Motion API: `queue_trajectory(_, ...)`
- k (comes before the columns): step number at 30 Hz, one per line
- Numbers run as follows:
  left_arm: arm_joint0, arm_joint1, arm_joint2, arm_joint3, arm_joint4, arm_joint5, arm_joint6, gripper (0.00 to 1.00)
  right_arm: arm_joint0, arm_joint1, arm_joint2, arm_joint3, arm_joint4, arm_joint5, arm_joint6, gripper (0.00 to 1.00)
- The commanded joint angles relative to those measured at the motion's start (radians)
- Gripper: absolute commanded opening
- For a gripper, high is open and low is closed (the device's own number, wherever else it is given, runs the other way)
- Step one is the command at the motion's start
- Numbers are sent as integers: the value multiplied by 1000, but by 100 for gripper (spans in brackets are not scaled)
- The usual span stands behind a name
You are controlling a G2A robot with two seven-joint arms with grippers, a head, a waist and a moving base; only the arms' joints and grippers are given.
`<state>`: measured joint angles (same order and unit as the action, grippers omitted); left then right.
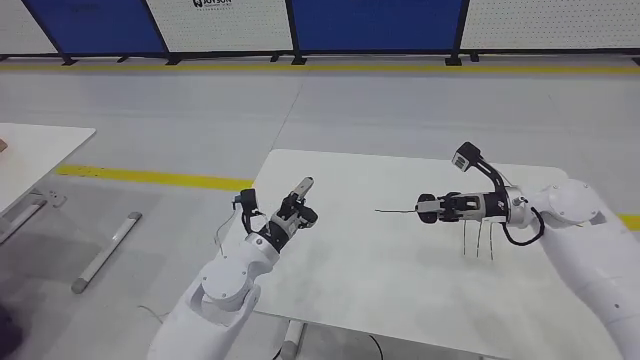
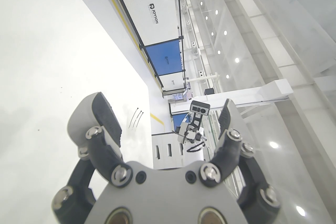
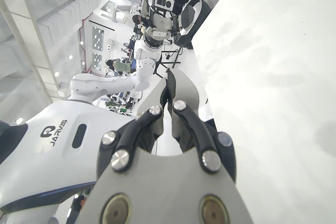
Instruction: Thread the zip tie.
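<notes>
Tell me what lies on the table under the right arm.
Three loose zip ties lie side by side on the table below the right arm. Their far ends run under the arm, hidden in the top view.

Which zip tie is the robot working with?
Find the white table, then the right end effector above it. The zip tie is the thin dark strip sticking out from it toward the left arm, held in the air, unlike the spare ties lying flat nearby.
</notes>
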<state>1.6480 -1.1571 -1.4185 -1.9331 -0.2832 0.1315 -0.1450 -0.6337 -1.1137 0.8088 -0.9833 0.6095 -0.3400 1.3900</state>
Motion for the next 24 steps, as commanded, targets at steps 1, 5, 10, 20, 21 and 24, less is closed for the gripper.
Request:
queue_trajectory(1,0,0,0,0,0,0,0,100,0,0,0,0,0,0,0,0)
queue_trajectory(5,-14,3,34,13,63,13,-55,100,-9,0,-4,-43,-108,0,-73,0)
queue_trajectory(10,-52,-2,116,16,113,49,-87,100,-3,-17,-6,-75,-191,0,-110,0)
queue_trajectory(20,-109,-16,190,28,94,62,-62,100,-2,-35,2,-92,-241,0,-113,0)
queue_trajectory(21,-109,-16,190,28,94,62,-62,100,-2,-35,2,-92,-241,0,-113,0)
queue_trajectory(24,-109,-15,201,29,94,72,-85,100,-6,-35,0,-98,-256,0,-126,0)
